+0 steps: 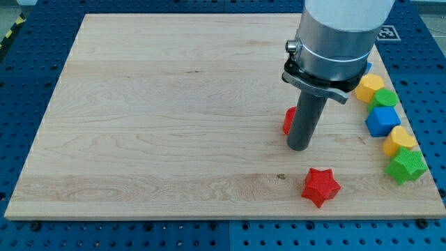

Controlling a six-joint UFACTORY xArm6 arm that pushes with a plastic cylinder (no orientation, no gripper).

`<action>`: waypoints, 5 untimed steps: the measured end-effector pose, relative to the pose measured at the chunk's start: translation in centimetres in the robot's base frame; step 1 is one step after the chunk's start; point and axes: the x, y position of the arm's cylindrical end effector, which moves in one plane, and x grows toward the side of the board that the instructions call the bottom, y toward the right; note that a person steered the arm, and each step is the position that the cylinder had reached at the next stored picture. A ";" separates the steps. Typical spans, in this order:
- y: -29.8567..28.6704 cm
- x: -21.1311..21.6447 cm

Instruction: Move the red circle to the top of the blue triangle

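Observation:
A red block [287,120], likely the red circle, lies right of the board's middle, and only its left edge shows from behind the dark rod. My tip [300,148] rests on the board just below and to the right of this block, touching it or nearly so. A small blue sliver [367,67] shows at the right edge of the arm's grey body. It may be the blue triangle, but its shape is hidden.
A red star [320,186] lies below my tip near the board's bottom edge. Along the right edge, top to bottom, stand a yellow block [368,87], a green block [384,97], a blue cube [382,120], a yellow block [401,140] and a green star [407,166].

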 end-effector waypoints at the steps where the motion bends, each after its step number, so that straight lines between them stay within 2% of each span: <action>1: 0.3 -0.3; 2: 2.0 -0.8; 5: 1.7 -2.5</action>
